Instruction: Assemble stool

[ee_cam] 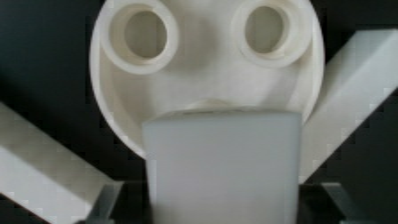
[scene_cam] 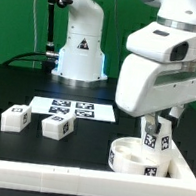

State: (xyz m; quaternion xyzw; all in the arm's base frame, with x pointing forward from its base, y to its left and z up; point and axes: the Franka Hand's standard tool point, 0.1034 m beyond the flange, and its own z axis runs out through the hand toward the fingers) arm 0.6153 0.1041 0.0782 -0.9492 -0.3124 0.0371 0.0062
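Tabletop (scene_cam: pixel 17 85) is plain black and easily the biggest thing here; the long white border wall (scene_cam: pixel 35 170) runs along its near edge and turns a corner at the exterior view's right. The Panda arm (scene_cam: pixel 159 79) hangs over that corner with its wrist pointing straight down, which I'd guess is so the part goes in plumb.

The round stool seat (scene_cam: pixel 127 163) lies flat, tucked close into the wall's corner, probably so it can't skate off when something gets pushed or twisted into it; can't tell if it actually touches the wall. The marker board (scene_cam: pixel 71 108) lies mid-table, well apart from the action.

A loose leg (scene_cam: pixel 15 118) and a second leg (scene_cam: pixel 57 127) sit side by side toward the exterior view's left, parked out of the way till they're needed, I reckon.

In the wrist view the gripper (ee_cam: pixel 221 203) is clamped tight on a third leg (ee_cam: pixel 222 150); there's a dark finger (ee_cam: pixel 118 205) on either flank of the block, no gap showing. That leg is held upright over the seat; beyond it are an empty socket (ee_cam: pixel 143 35) and a neighbour socket (ee_cam: pixel 270 30). Whether its foot is already in a hole is hidden by the block itself.
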